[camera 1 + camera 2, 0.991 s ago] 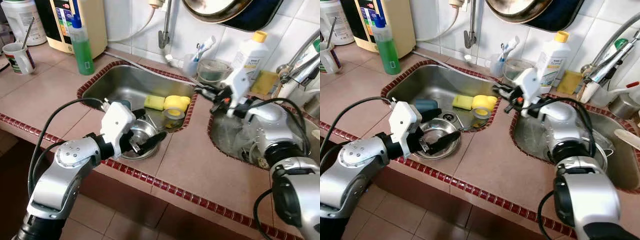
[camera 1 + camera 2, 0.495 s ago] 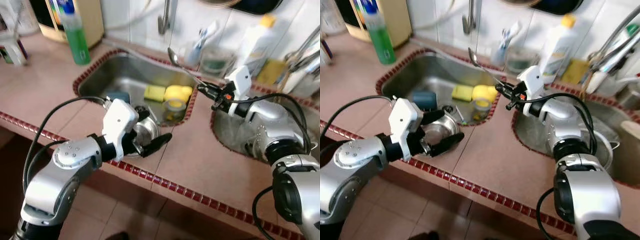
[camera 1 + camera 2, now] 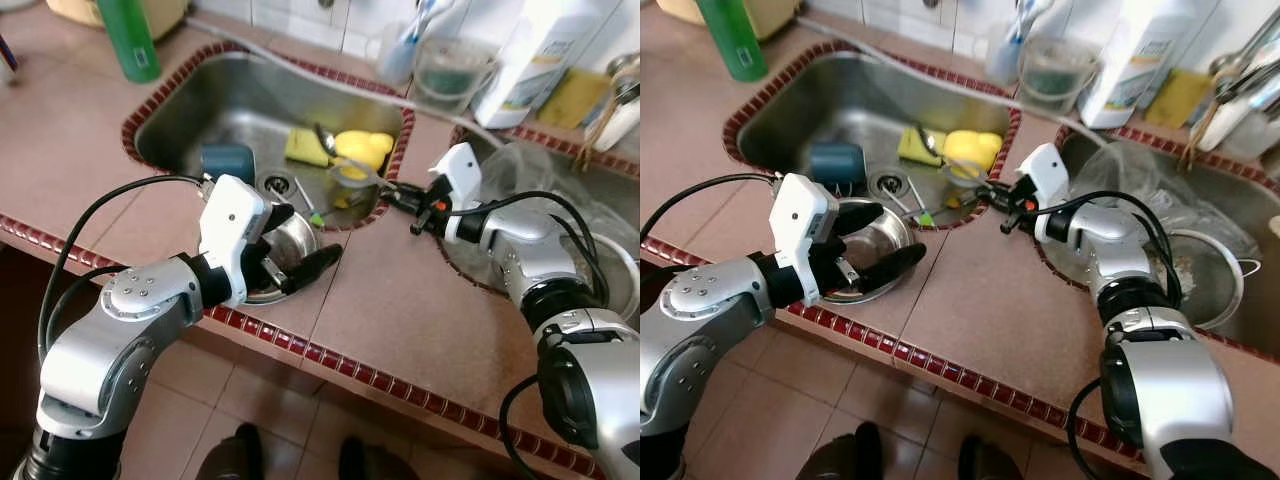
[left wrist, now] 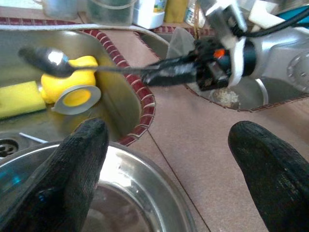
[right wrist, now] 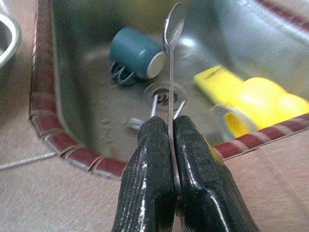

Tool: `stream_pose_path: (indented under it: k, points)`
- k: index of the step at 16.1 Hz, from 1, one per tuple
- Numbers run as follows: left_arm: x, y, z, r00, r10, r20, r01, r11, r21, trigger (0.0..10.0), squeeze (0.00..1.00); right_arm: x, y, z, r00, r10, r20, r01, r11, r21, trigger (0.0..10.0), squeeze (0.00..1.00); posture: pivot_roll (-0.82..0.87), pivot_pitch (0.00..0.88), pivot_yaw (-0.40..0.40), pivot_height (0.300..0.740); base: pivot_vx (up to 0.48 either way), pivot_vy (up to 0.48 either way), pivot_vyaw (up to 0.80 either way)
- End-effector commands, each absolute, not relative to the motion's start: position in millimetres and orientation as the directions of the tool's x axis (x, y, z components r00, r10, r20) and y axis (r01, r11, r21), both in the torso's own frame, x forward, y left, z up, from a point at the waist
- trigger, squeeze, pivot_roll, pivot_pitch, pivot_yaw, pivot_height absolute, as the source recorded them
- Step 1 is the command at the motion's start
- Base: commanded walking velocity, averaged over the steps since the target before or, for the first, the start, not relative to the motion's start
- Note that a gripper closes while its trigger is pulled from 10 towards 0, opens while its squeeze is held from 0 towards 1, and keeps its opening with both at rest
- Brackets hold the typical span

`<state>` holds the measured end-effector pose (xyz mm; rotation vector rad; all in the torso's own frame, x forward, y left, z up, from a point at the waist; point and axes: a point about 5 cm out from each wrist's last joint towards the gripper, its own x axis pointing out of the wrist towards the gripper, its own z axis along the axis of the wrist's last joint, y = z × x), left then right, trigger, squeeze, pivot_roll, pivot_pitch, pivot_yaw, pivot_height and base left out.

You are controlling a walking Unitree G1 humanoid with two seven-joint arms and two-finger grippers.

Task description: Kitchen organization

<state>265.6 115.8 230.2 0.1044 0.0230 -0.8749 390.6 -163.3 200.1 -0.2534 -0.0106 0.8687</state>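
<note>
My right gripper [image 3: 393, 190] is shut on the handle of a metal spoon [image 3: 345, 163]. It holds the spoon nearly level over the right end of the left sink [image 3: 180, 110]. In the right wrist view the spoon [image 5: 172, 29] sticks out past the closed fingers [image 5: 149, 159] above the sink's drain. My left gripper [image 3: 308, 235] is open, its fingers spread wide over a steel bowl [image 3: 872, 245]. The bowl rests on the tiled counter in front of that sink. The left wrist view has the bowl's rim [image 4: 120, 193] just below the fingertips.
In the left sink lie a teal cup [image 3: 227, 162] on its side, a yellow sponge [image 3: 303, 147] and a yellow cup [image 3: 362, 148]. A green bottle [image 3: 125, 40] and a white bottle [image 3: 535, 60] stand behind. The right sink holds a round strainer [image 3: 620, 270].
The camera has tipped downward. My right gripper brought the spoon down and toward the left sink, from pointing up at the back wall to lying nearly level. The left gripper stayed over the bowl.
</note>
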Motion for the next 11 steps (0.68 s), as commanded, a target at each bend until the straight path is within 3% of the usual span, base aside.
stream_pose_path:
  k: [1, 9, 10, 11]
  points:
    - [259.2, 110.8, 232.1, 0.621, -0.781, -0.064, 0.783, 0.616, 0.088, 10.0, 0.00, 391.8, -160.6, 205.2, 0.621, 0.775, -0.115, -0.776, 0.587, -0.232, 10.0, 0.00, -0.02, 0.325, -0.114, 0.740, 0.000, 0.000, 0.00]
    - [248.9, 112.1, 231.5, 0.628, -0.774, -0.076, 0.778, 0.625, 0.068, 10.0, 0.00, 396.1, -144.3, 217.8, 0.564, 0.804, -0.188, -0.816, 0.508, -0.276, 10.0, 0.00, 0.01, 0.326, -0.135, 0.740, 0.000, 0.000, 0.00]
    - [248.6, 112.0, 231.5, 0.630, -0.773, -0.077, 0.777, 0.627, 0.066, 10.0, 0.00, 396.7, -143.5, 219.1, 0.566, 0.802, -0.189, -0.814, 0.510, -0.278, 10.0, 1.00, 0.01, 0.326, -0.137, 0.740, 0.000, 0.000, 0.00]
    - [247.9, 111.7, 231.8, 0.631, -0.772, -0.076, 0.776, 0.628, 0.063, 10.0, 0.00, 397.2, -142.7, 220.3, 0.568, 0.802, -0.187, -0.813, 0.512, -0.277, 10.0, 1.00, 0.01, 0.326, -0.137, 0.740, 0.000, 0.000, 0.00]
